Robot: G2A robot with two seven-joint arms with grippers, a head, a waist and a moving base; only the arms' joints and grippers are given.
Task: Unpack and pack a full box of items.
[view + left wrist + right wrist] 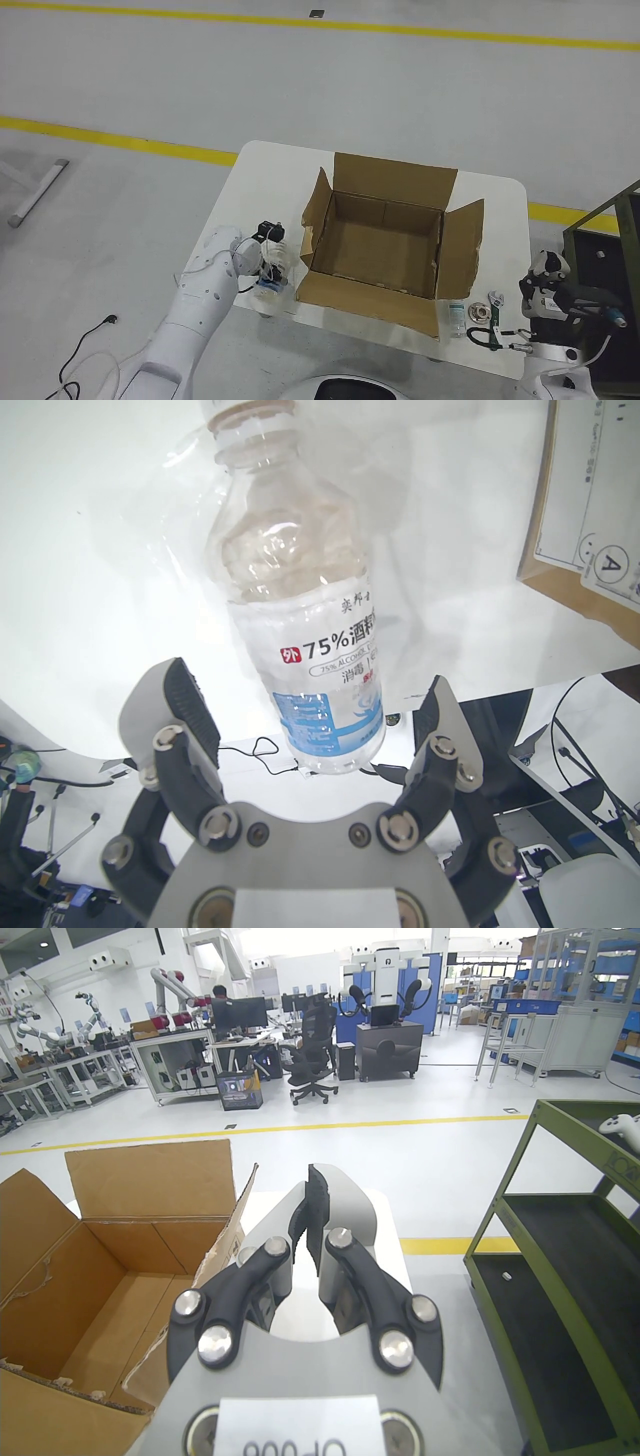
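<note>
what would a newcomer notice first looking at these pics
First the big cardboard box, flaps spread open, in the middle of the white table. Next the clear bottle with a blue and white label, lying at the table's edge between the open fingers of the left tool, which do not touch it. The right tool is shut, beside the box's other side.

Bright even light; glare on white table; soft shadows.
</note>
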